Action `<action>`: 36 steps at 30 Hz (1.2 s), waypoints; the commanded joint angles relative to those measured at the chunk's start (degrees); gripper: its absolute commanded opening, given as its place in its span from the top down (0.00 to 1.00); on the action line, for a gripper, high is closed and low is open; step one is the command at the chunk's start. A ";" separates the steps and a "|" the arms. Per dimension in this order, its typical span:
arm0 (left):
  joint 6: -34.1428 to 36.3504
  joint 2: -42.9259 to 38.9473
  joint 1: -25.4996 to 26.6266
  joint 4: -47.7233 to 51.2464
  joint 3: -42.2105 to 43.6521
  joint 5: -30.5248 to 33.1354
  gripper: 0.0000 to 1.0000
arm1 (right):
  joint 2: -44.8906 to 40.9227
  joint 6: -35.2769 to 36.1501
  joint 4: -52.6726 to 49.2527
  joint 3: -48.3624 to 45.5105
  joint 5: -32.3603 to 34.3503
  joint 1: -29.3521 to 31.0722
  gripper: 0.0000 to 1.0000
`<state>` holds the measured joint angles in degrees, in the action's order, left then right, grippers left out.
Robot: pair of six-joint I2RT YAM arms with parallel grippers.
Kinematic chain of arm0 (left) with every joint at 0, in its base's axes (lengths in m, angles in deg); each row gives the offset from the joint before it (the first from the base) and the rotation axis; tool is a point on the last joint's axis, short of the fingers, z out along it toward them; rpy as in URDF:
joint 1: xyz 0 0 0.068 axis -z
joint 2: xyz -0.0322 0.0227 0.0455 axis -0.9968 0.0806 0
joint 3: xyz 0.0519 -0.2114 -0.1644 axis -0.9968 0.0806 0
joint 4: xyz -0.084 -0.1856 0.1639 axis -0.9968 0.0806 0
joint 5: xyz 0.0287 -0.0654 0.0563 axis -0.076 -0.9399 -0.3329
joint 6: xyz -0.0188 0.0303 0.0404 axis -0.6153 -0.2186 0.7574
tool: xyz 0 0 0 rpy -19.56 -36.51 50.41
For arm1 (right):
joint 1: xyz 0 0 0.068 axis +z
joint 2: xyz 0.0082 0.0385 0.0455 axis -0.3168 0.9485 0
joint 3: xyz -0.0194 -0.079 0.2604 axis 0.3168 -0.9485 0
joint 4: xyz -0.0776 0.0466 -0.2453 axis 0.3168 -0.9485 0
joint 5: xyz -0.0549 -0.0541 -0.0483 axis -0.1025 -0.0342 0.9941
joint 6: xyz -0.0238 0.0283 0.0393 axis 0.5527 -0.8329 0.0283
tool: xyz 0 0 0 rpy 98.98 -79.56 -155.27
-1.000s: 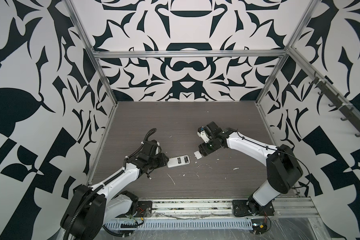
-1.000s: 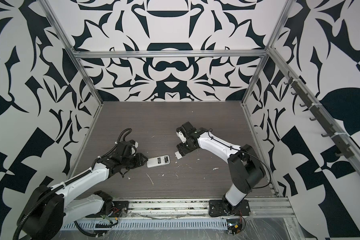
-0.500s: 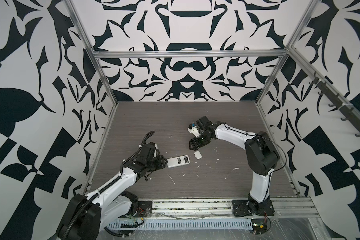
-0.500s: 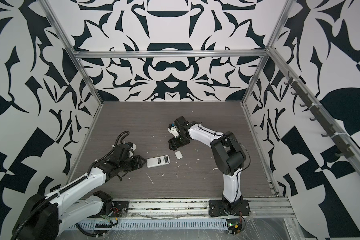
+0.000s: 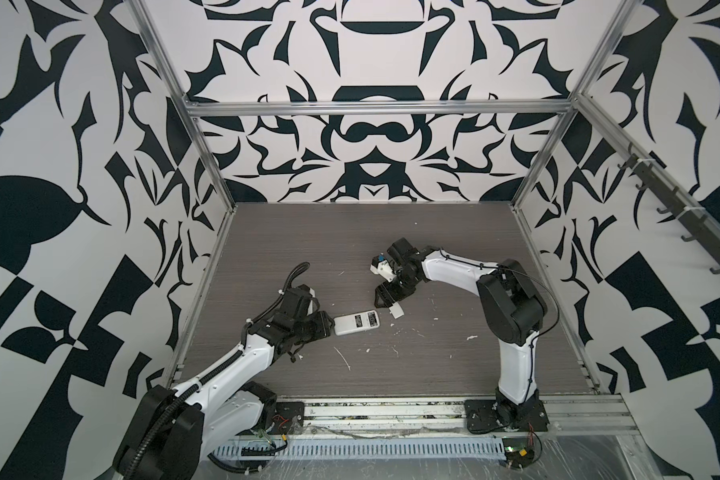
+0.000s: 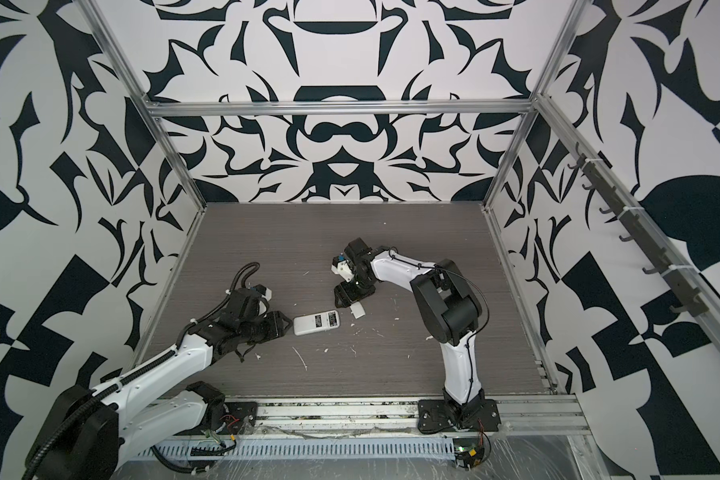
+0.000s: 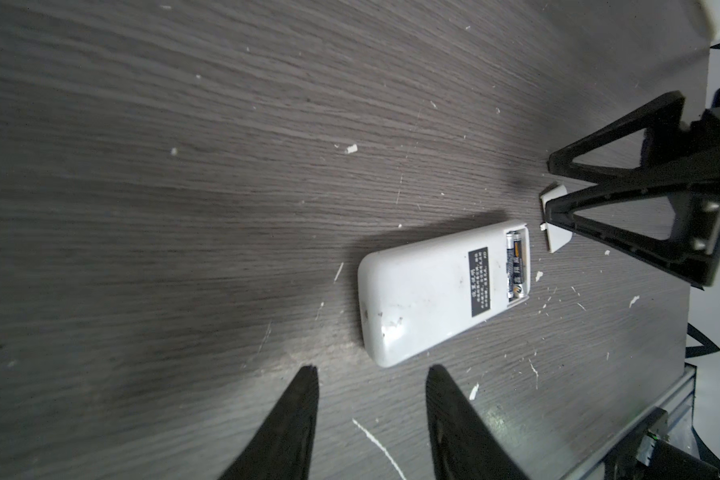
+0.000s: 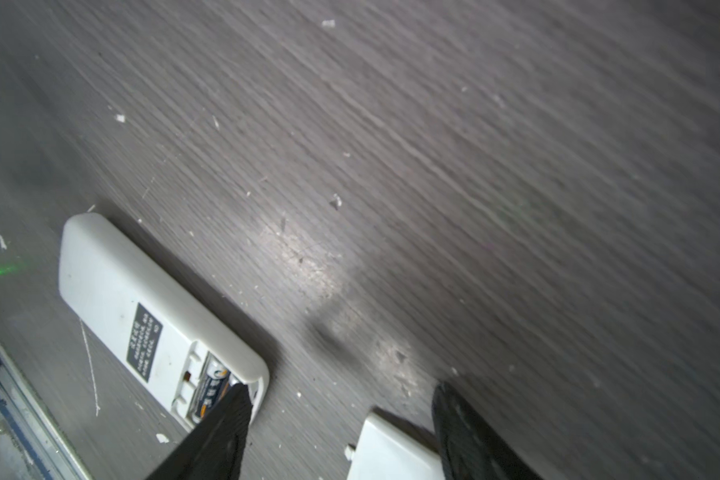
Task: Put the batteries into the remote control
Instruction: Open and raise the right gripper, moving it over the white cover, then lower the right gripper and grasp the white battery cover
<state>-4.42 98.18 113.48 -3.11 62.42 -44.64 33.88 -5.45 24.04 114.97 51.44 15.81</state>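
The remote control [image 5: 356, 323] [image 6: 316, 323] lies white back up on the table, black label showing. Its end compartment is uncovered, and one of the batteries [image 7: 515, 266] [image 8: 213, 386], dark with orange marking, lies in it. My left gripper [image 5: 329, 326] [image 7: 371, 374] is open and empty, just short of the remote's closed end [image 7: 375, 349]. My right gripper [image 5: 385, 299] [image 8: 341, 390] is open and low over the table at the remote's uncovered end. The small loose white cover plate [image 5: 395, 311] [image 8: 391, 453] lies between its fingers, near one of them.
White flecks and scraps [image 5: 344, 358] are scattered over the grey wood-grain table [image 5: 350, 241]. The aluminium frame rail [image 5: 391, 409] runs along the front edge, with patterned walls on the other sides.
My right gripper has swung left over the cover plate, its elbow folding up. My left gripper has drawn slightly back from the remote and opened a little.
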 commanded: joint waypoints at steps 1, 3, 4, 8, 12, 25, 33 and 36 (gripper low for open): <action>-0.11 0.33 0.04 0.81 0.34 0.61 0.53 | -1.49 0.66 -1.24 -0.13 -0.79 0.26 0.30; -0.12 0.35 0.09 0.76 0.25 0.68 0.53 | -1.97 0.52 -1.39 -1.01 -0.71 0.26 0.33; -0.12 0.34 0.07 0.79 0.25 0.61 0.53 | -2.28 0.58 -1.45 -1.45 -0.56 0.31 0.34; -0.07 0.24 0.07 0.55 0.33 0.74 0.53 | -3.82 0.50 -1.97 -3.51 0.37 0.50 0.39; -0.02 0.46 0.07 0.23 0.25 0.61 0.53 | -6.12 0.40 -2.65 -6.07 1.35 0.85 0.41; -0.13 0.26 0.03 0.10 0.43 0.53 0.53 | -12.18 -0.63 -4.25 -13.00 3.46 3.03 0.42; -0.22 -0.30 0.03 0.10 0.66 0.43 0.53 | -13.48 -2.03 -5.58 -15.14 6.28 6.53 0.40; -0.22 -0.59 0.05 0.10 0.74 0.46 0.53 | -14.13 -2.46 -6.91 -15.34 9.87 7.87 0.38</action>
<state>-4.44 98.25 113.48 -3.17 62.42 -44.44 22.23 -6.92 19.82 100.06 57.54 22.70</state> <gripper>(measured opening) 0.469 0.617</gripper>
